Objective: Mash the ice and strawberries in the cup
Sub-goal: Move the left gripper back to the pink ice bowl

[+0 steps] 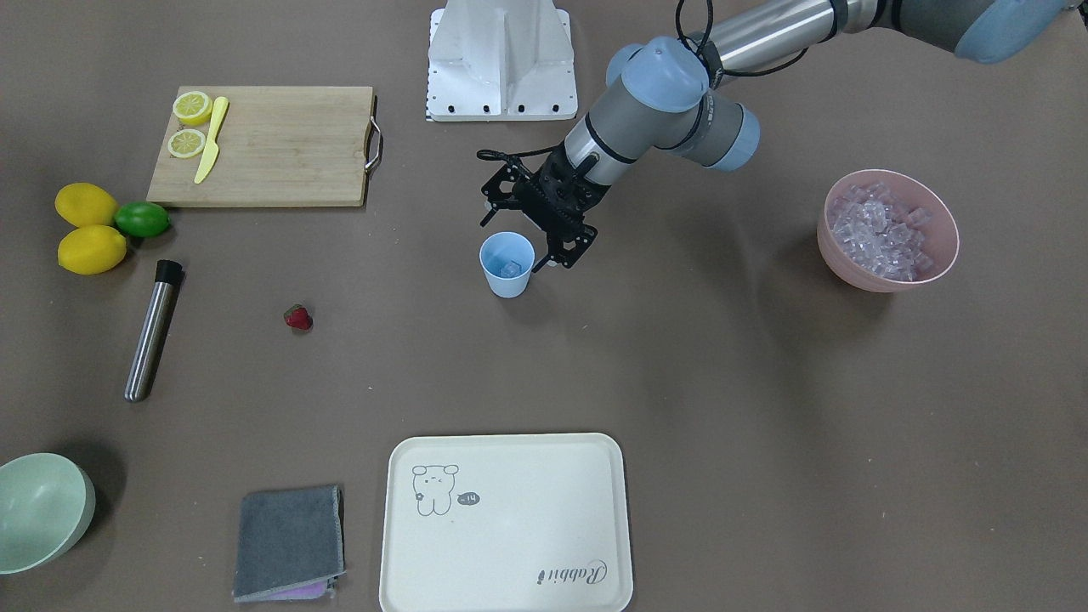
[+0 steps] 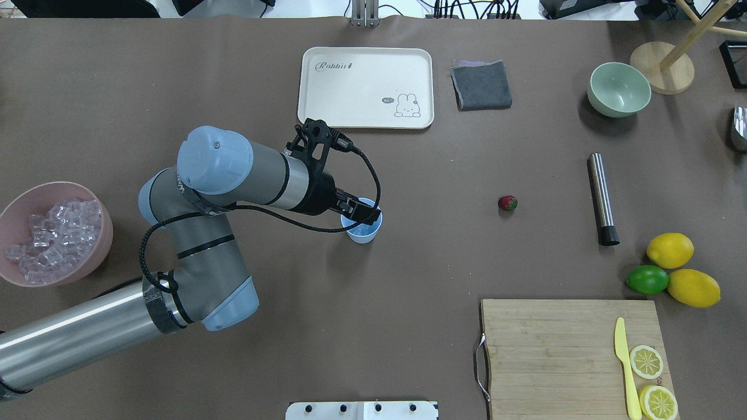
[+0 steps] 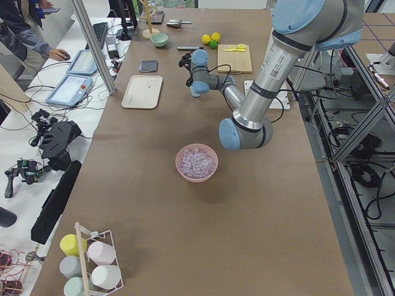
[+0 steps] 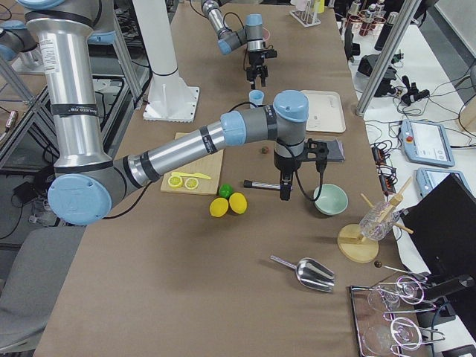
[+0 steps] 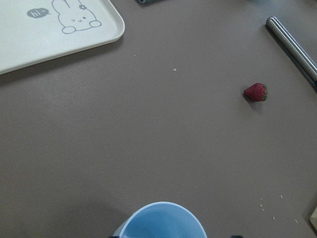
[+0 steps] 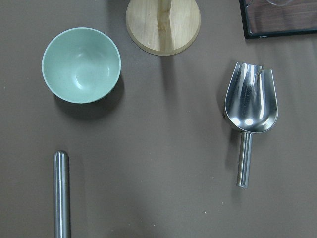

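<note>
Ice status: we see one clear ice cube [image 1: 510, 269] already in the small pale blue plastic cup [image 1: 507, 287], upright near the middle of the tabletop. Left gripper [image 1: 529, 242] hangs just over the cup's robot-side rim, jaws spread wide, nothing in them. Small red strawberry [image 1: 297, 319] lies on the bare tabletop, well apart from the cup toward the robot's right end, with the black-tipped steel rod [image 1: 153, 331] beyond it. More ice fills the pink plastic bowl [image 1: 858, 276] near the left end. Right gripper [image 4: 285, 192] is open too, with nothing in its jaws. Risks, as we judge them: cup is light and nearly empty, so a fingertip clipping the rim could tip it; strawberry could roll or squash under a hard pinch; an unheld cup could skid during mashing.
</note>
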You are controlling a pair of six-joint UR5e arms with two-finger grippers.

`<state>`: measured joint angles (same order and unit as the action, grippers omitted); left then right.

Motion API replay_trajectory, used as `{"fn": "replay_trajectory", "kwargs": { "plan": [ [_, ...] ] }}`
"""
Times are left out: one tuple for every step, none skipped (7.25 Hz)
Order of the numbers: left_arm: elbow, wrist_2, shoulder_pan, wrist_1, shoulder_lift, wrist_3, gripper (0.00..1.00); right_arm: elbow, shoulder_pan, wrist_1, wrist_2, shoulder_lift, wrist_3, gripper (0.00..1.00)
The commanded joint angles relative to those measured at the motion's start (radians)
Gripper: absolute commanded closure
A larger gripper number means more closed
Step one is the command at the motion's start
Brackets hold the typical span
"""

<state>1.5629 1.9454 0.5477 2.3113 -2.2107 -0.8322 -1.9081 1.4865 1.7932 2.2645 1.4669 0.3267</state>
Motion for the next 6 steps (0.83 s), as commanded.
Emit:
{"fn": "replay_trajectory", "kwargs": {
  "plan": [
    [0.041, 0.057, 0.043, 0.0, 0.034, 0.002, 0.04, 0.0, 0.0, 0.002, 0.003, 0.001, 0.0, 0.0],
    [0.069, 0.163, 0.119, 0.0, 0.081, 0.014, 0.04, 0.001, 0.0, 0.002, 0.004, 0.006, 0.0, 0.0],
    [0.069, 0.246, 0.183, 0.0, 0.097, 0.016, 0.04, 0.007, 0.0, 0.002, 0.003, 0.009, 0.0, 0.0],
    [0.069, 0.306, 0.239, 0.0, 0.109, 0.022, 0.04, 0.009, 0.0, 0.002, 0.006, 0.009, 0.0, 0.0],
    [0.071, 0.344, 0.279, -0.001, 0.146, 0.127, 0.04, 0.015, 0.0, 0.002, 0.006, 0.009, 0.002, 0.0],
    [0.075, 0.348, 0.306, -0.001, 0.201, 0.248, 0.04, 0.017, 0.0, 0.002, 0.006, 0.009, 0.0, 0.0]
  ]
}}
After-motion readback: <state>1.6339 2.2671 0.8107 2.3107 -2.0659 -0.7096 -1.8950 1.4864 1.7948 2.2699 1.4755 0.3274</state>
